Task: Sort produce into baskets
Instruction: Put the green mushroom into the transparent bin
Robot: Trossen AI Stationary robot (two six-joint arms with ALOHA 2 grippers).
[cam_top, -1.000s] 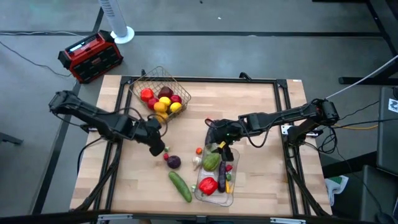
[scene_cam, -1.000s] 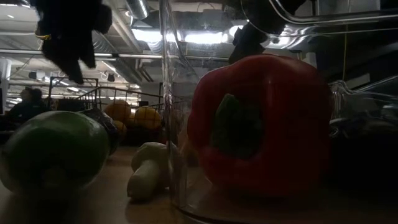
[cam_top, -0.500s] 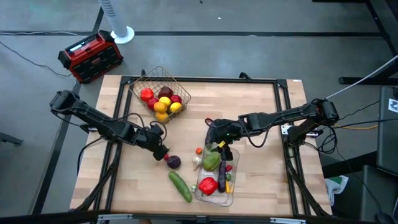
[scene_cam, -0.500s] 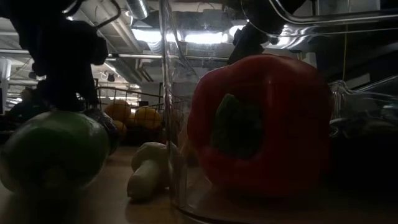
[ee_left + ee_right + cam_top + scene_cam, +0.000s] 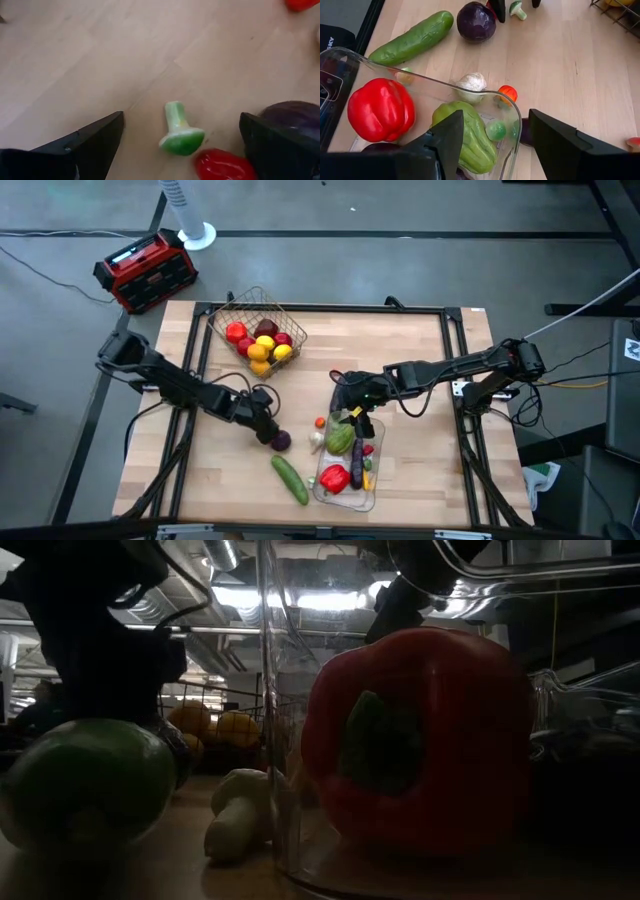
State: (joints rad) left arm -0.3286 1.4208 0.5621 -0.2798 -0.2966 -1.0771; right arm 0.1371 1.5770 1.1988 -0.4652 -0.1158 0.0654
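Note:
My left gripper point(image 5: 267, 431) is low over the table and open. Its fingers stand on either side of a small green-and-white piece. A round purple vegetable point(image 5: 282, 440) lies just beside one finger. A green cucumber point(image 5: 290, 478) lies nearer the front edge. The wire basket point(image 5: 232, 305) at the far left holds red and yellow fruits. The clear tray point(image 5: 366, 502) holds a red pepper point(image 5: 381, 109) and a green squash point(image 5: 465, 137). My right gripper point(image 5: 350, 408) hangs open above the tray's far end.
White garlic point(image 5: 471, 81) and a small orange piece point(image 5: 508, 92) lie on the wood beside the tray. A red-and-black box point(image 5: 145, 270) stands on the floor beyond the table's far left corner. Bare wood lies at the far right and near left.
My left gripper has come down and moved toward the table's right and near edge, to the purple vegetable, and now straddles the small green-and-white piece. It has stayed open. The produce has not moved.

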